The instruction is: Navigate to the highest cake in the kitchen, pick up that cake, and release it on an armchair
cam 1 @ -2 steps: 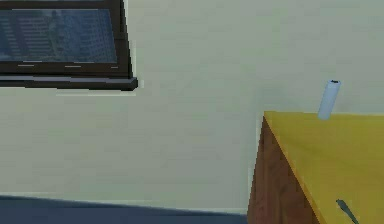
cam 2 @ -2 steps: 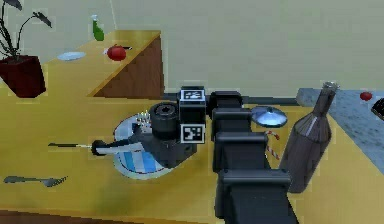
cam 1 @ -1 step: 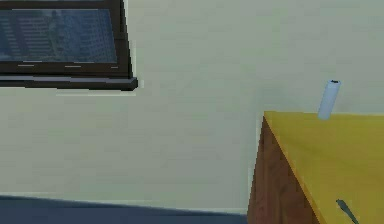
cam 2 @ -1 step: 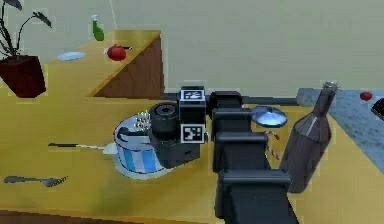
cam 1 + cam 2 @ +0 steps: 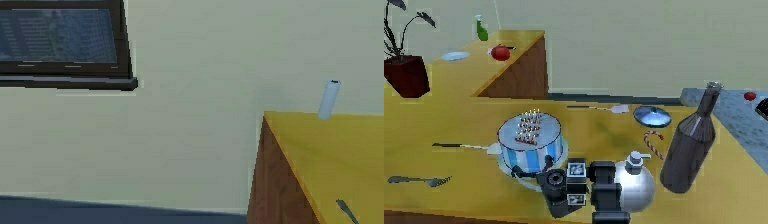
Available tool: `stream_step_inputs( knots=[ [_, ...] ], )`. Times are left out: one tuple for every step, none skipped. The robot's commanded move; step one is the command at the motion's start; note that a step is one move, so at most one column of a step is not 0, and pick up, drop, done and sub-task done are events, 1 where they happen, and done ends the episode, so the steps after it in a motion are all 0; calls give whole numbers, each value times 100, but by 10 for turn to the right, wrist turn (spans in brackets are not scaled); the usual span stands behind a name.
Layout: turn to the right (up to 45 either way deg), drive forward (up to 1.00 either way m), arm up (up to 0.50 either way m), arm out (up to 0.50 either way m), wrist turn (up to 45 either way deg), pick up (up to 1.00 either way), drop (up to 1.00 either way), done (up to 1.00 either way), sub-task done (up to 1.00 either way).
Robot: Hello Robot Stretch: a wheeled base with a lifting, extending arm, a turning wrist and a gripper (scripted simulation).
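though hold of claw (image 5: 536, 176) untellable, round blue-striped cake (image 5: 531, 143) on smooth wooden counter (image 5: 446, 128)

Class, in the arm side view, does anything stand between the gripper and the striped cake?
Nothing visible does. The gripper lies right by the cake's near edge on the counter. The silver jug and dark bottle stand to the view's right, outside that gap.
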Motion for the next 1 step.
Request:
stream_step_inputs(
  knots=[
    [0,0,0,0,0,100,0,0,0]
  ],
)
